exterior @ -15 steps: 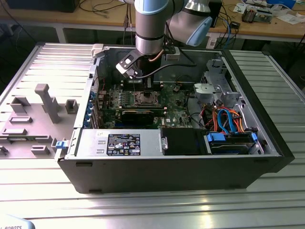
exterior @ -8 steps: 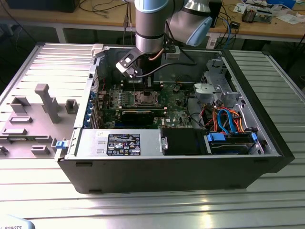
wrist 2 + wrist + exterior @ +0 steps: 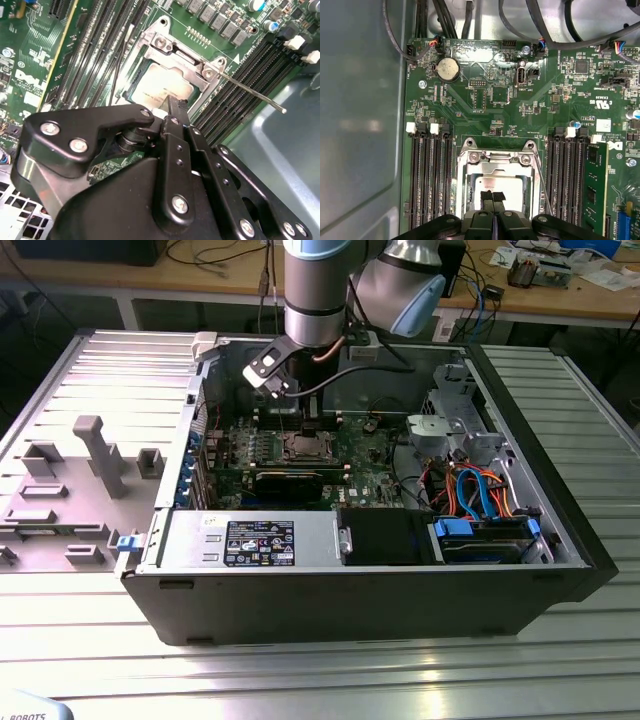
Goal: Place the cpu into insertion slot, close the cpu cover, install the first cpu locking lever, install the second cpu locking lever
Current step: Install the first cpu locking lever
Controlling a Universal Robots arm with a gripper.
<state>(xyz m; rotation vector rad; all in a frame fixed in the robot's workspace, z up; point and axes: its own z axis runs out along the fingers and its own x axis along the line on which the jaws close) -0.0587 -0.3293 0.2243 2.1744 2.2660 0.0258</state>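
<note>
One cpu (image 3: 162,86), one cpu cover (image 3: 496,158)

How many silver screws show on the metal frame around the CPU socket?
2. One silver screw and a second silver screw sit at two corners of the silver metal frame, beyond the black gripper. The gripper covers the opposite edge; more may be hidden.

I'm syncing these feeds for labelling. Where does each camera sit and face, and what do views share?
Exterior view: off the arm, above the open computer case, looking down into it; arm and gripper show.
First wrist view: on the wrist, looking along the shut gripper at the cpu.
Second wrist view: on the wrist, slanted across the gripper and its linkage.
Shared: both wrist views show the cpu in the insertion slot.
</note>
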